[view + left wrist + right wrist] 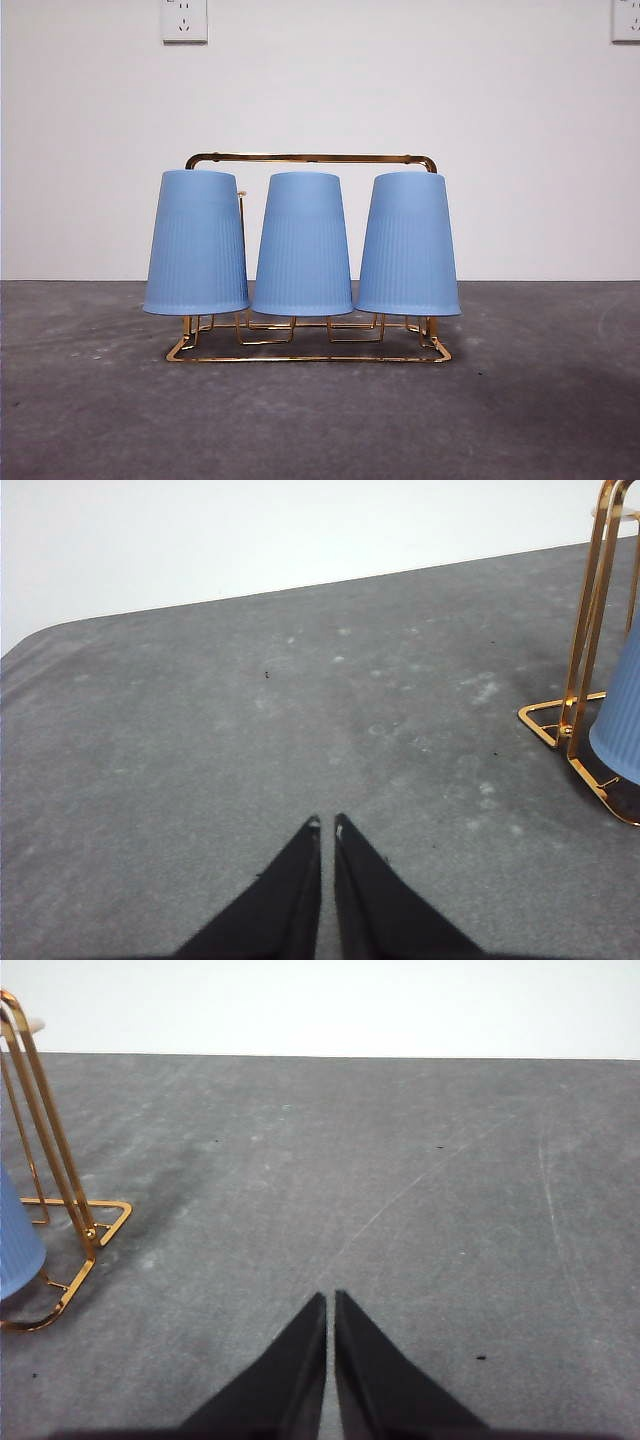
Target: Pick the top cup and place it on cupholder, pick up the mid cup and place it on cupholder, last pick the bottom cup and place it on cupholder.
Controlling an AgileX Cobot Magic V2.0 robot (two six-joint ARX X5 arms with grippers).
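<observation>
The gold wire cupholder (310, 158) stands mid-table in the front view. Three blue ribbed cups sit upside down on its pegs: a left cup (196, 243), a middle cup (302, 245) and a right cup (408, 245). My left gripper (327, 827) is shut and holds nothing, low over bare table, with the cupholder's end (586, 630) and one blue cup (622, 725) off to its side. My right gripper (330, 1300) is shut too, with nothing in it, and sees the cupholder's other end (60, 1175) and a blue cup's edge (15, 1240). Neither arm shows in the front view.
The dark grey table (320, 420) runs back to a white wall with two sockets (184, 20). Grey tabletop (250, 730) lies around the left gripper, and grey tabletop (420, 1180) around the right.
</observation>
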